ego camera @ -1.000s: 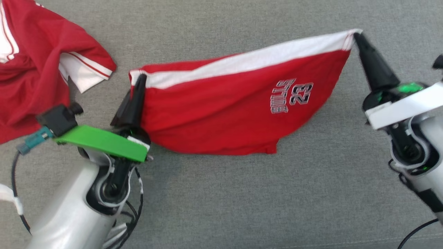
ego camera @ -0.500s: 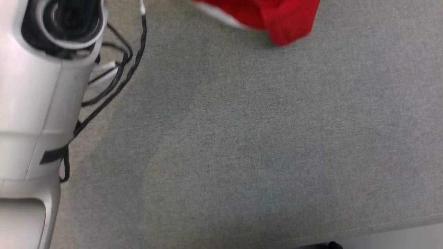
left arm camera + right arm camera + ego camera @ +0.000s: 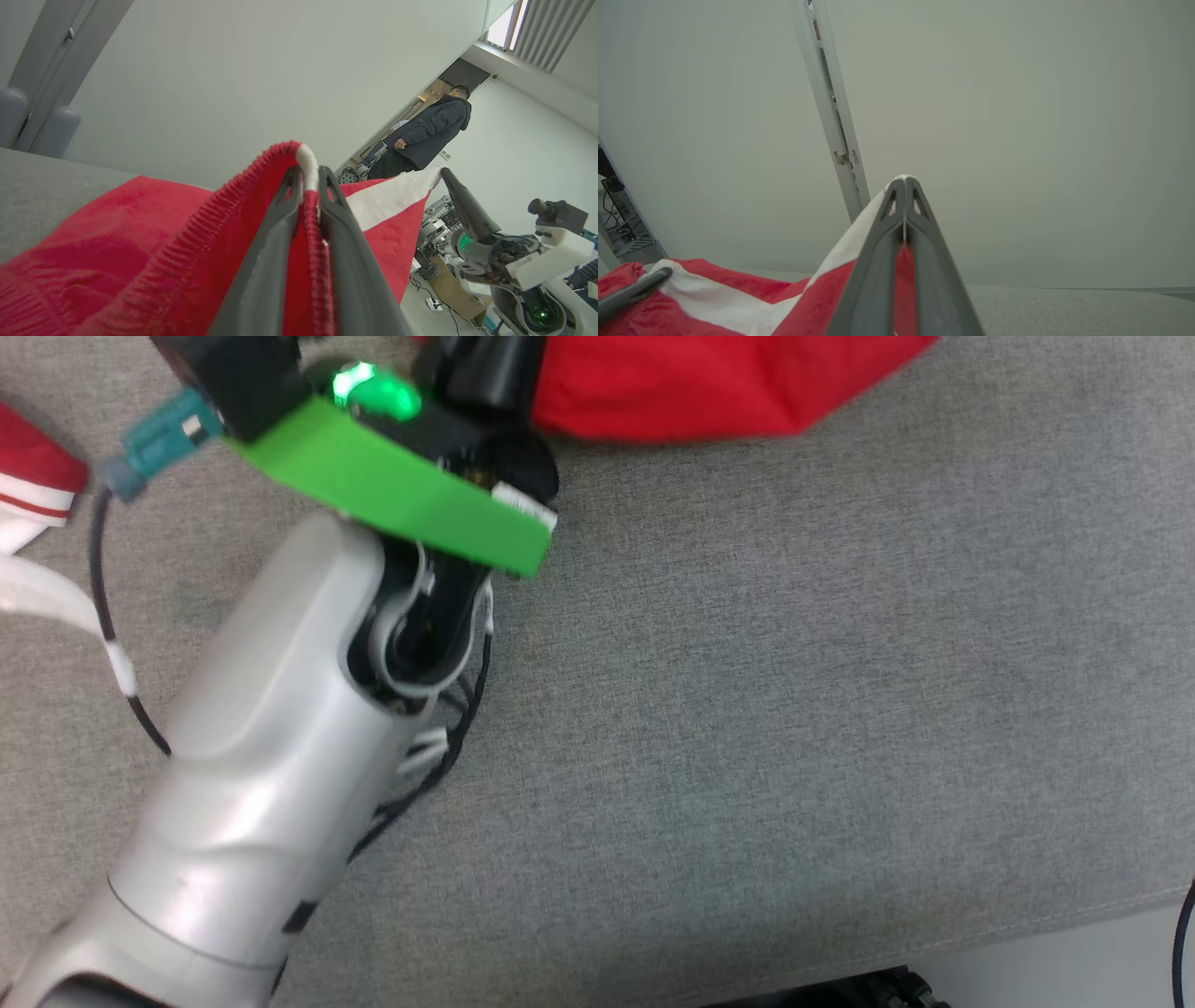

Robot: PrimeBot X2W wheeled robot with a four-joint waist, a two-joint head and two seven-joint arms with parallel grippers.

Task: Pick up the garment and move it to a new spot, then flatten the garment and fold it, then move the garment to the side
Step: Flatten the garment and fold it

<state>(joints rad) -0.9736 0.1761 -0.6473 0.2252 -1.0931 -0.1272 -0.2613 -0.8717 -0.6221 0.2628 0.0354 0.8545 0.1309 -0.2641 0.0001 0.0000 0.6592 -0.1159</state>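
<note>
- Grey cushion [image 3: 794, 709] underneath, the surface it should be laid on
- Garment [image 3: 709, 383] at twelve o'clock, strung between both grippers, I'd guess to spread flat
- Left gripper [image 3: 309, 176] at eleven o'clock, narrow, red hem nipped between its fingers
- Right gripper [image 3: 904, 183] clamped on the white corner

We see a red garment [image 3: 709, 383] with a white band on its ribbed hem, and the surface [image 3: 794, 709] is plain grey. Our left arm [image 3: 261, 784] is silvery white with a bright green plate [image 3: 392, 490] and a teal plug [image 3: 149, 439]; the fingers [image 3: 261, 270] are dark grey. A person [image 3: 430, 130] wears a dark jacket.
</note>
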